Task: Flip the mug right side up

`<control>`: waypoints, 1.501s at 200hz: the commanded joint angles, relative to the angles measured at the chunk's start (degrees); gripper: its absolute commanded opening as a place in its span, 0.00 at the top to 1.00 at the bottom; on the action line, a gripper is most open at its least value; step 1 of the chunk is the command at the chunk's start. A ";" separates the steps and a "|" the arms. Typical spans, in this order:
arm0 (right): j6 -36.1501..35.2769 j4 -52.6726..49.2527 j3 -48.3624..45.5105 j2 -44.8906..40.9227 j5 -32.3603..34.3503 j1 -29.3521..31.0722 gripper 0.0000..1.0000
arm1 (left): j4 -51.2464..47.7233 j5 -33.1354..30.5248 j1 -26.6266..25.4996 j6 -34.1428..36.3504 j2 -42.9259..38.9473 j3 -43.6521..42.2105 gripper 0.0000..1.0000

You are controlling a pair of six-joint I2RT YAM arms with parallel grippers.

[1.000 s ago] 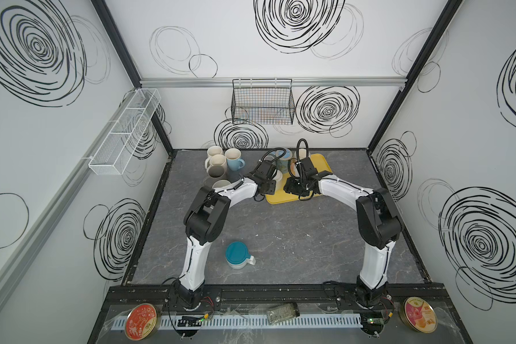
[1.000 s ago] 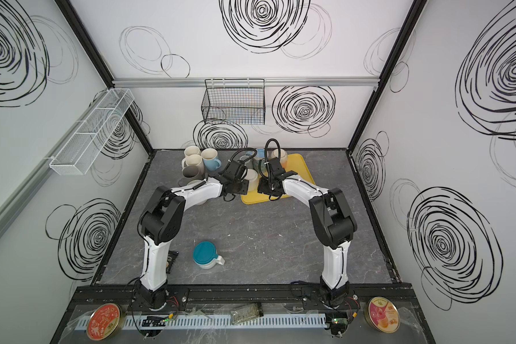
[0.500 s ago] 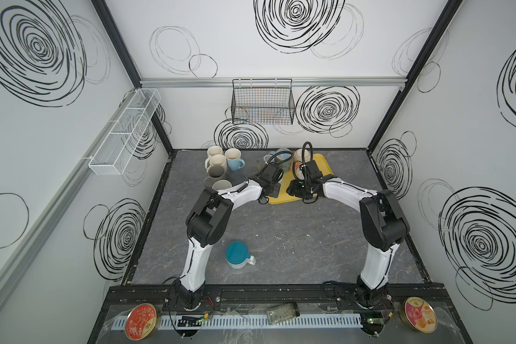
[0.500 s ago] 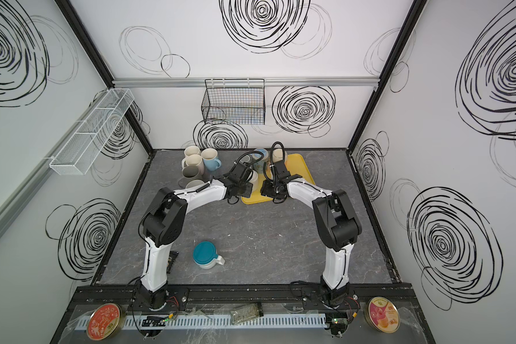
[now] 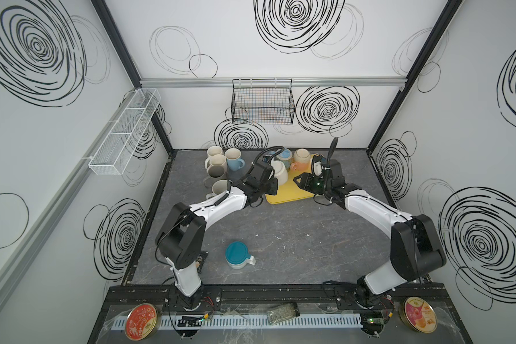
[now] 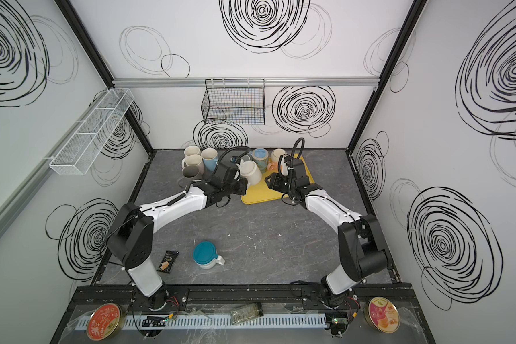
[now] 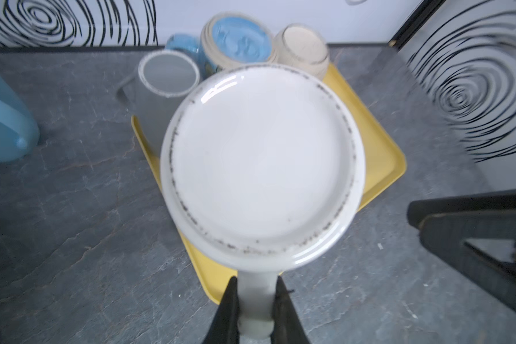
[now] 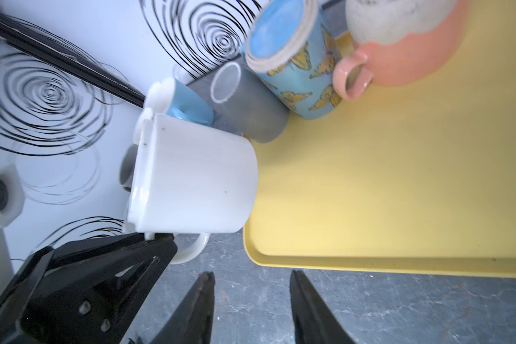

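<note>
Left pincer [image 7: 255, 297] is clamped on the handle of the white mug [image 7: 262, 166], and the mug's flat base faces my left wrist camera. In both top views the white mug [image 5: 279, 174] [image 6: 251, 172] is held tipped in the air over the far middle of the table [image 5: 295, 238], above the left edge of the yellow tray [image 5: 286, 195]. Its mouth points toward the tray. Right pincer [image 8: 252, 286] has its jaws apart with nothing between them. It hangs just right of the mug, over the tray's near edge [image 8: 399, 262]. Behind the white mug, upside down: a grey mug [image 8: 248, 101], a butterfly mug [image 8: 295, 59] and a peach mug [image 8: 399, 44], the last two on the tray. A teal-bottomed mug [image 5: 237, 256] stands upside down alone, near left of centre, well apart from both arms.
</note>
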 commanded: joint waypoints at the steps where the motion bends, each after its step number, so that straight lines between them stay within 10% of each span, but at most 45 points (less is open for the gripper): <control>1: 2.27 10.69 -2.55 -5.98 -2.46 -0.34 0.55 | 16.65 3.34 1.16 -3.20 -7.08 -2.06 1.00; 113: 16.79 42.34 -2.50 -9.90 -14.95 4.57 0.47 | 58.05 14.36 5.16 -21.80 -20.50 -15.83 1.00; 300: 29.04 58.19 13.67 7.66 -24.73 6.22 0.62 | 62.52 20.20 4.36 -26.21 -22.75 -15.75 1.00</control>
